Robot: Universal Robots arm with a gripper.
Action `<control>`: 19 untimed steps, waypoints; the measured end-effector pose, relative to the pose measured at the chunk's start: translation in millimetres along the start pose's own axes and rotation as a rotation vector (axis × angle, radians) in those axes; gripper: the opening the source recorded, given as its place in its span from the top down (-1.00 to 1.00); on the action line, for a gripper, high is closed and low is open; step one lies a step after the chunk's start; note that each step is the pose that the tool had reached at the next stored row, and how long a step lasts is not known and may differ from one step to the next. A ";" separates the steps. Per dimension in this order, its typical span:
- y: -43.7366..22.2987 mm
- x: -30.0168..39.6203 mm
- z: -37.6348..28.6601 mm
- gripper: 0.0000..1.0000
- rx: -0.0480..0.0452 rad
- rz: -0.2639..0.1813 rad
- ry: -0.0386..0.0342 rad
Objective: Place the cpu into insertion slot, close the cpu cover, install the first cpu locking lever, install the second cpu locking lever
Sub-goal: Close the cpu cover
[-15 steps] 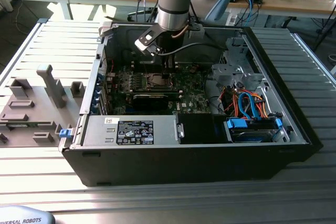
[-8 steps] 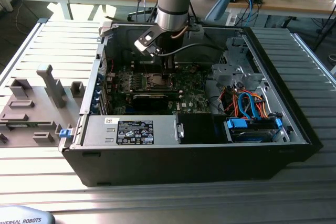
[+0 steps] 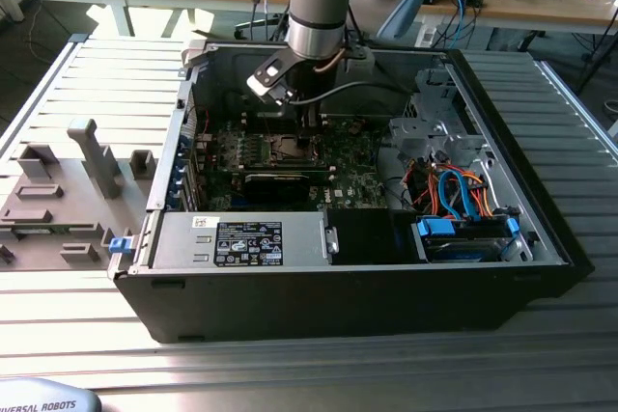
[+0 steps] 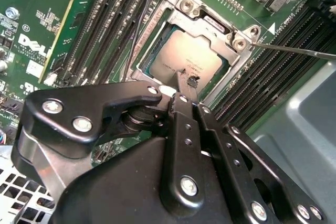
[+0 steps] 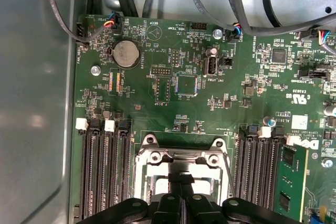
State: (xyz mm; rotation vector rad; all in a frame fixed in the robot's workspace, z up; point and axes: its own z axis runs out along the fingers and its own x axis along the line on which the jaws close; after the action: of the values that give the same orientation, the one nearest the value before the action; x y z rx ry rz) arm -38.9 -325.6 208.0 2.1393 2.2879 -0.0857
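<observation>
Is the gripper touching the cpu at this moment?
Cannot tell. In the second wrist view the gripper ends over the silver top of the cpu, but the camera looks along it, so neither contact nor gap shows.

The gripper (image 3: 309, 134) hangs inside the open computer case (image 3: 338, 306), just above the insertion slot (image 3: 292, 150) on the green motherboard (image 3: 362, 180) — blue and orange cables (image 3: 454, 190) lie well apart from it, toward the exterior view's right.

The cpu (image 4: 185, 59) top is matt grey metal, the insertion slot (image 4: 157, 24) rim shiny metal, the tool (image 4: 190, 83) smooth black.
</observation>
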 end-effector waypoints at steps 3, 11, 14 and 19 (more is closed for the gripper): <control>-1.3 0.1 2.5 0.79 0.0002 0.000 -0.0005; -11.3 1.0 3.6 0.79 -0.0016 0.000 0.0003; -9.7 0.6 -1.5 0.79 -0.0013 0.000 -0.0004; -27.0 1.6 -4.9 0.79 -0.0089 0.001 -0.0013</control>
State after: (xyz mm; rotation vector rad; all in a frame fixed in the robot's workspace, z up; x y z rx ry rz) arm -65.8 -325.6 213.7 2.1350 2.2826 -0.0767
